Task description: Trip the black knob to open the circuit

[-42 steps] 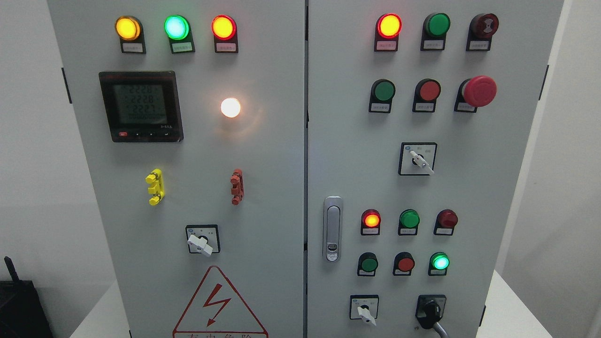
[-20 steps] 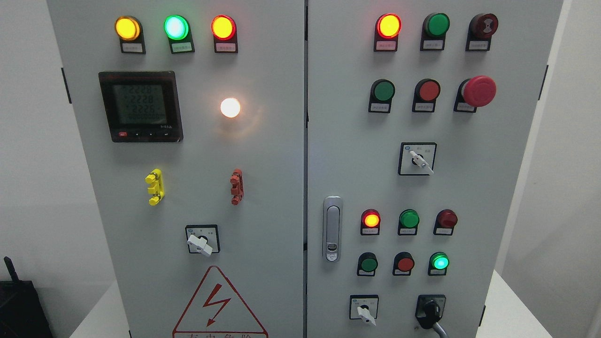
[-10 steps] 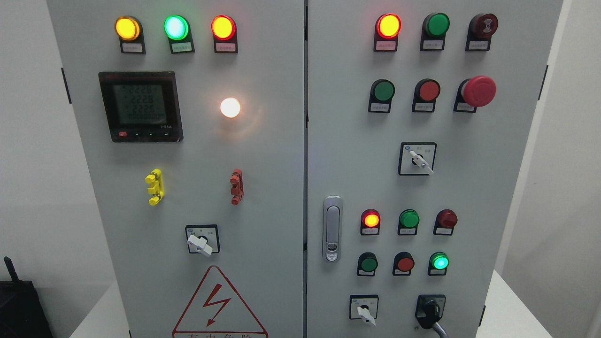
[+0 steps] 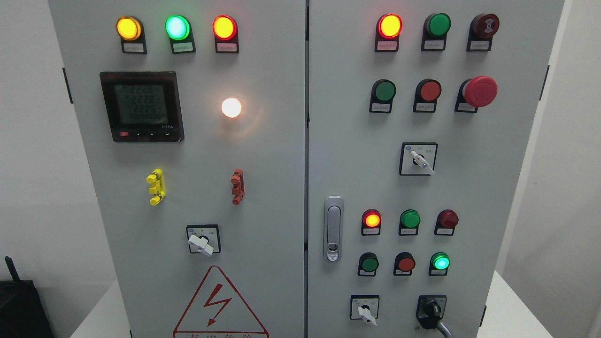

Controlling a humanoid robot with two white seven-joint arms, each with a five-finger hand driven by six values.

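Black knob (image 4: 430, 310) (turned a little), untouched

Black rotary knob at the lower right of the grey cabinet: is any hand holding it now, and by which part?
Nothing holds it. The black rotary knob on the grey metal cabinet stands untouched, and no robot hand is in view.

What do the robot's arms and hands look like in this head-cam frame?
Nothing to describe: neither arm nor hand is in the head view. The frame shows only the grey cabinet, with the black knob at its lower right untouched and a grey cable beneath it. The dark object at the lower left edge is too cut off to identify.
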